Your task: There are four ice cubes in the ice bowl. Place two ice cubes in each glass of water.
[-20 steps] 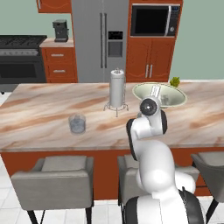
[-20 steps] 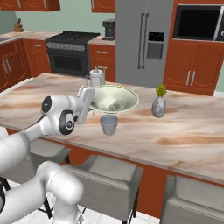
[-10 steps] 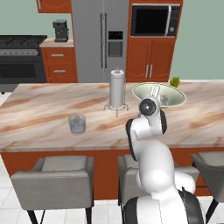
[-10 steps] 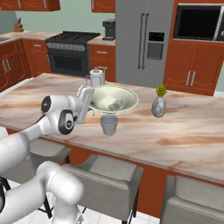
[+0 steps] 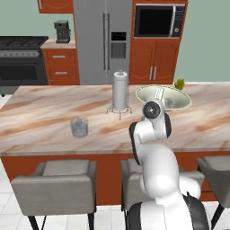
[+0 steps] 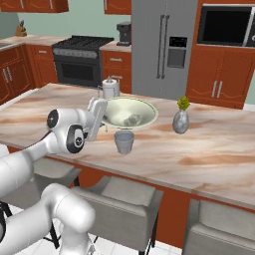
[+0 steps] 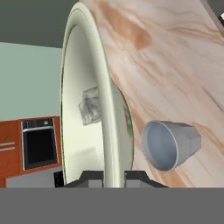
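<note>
Two dark fingers (image 7: 94, 176) seemingly pinch the ice bowl (image 7: 109, 131) rim.

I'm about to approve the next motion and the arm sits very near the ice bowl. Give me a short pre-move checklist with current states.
1. Gripper shut, fingertips straddling the ice bowl rim: ok, though a firm pinch cannot be told.
2. Ice cubes in the bowl: ok, a pale clump shows; count cannot tell.
3. Near glass upright beside the bowl: ok.
4. Far glass upright, apart from the bowl: ok.
5. Ice already in either glass: cannot tell.
6. Vase clear of the bowl: ok.
</note>
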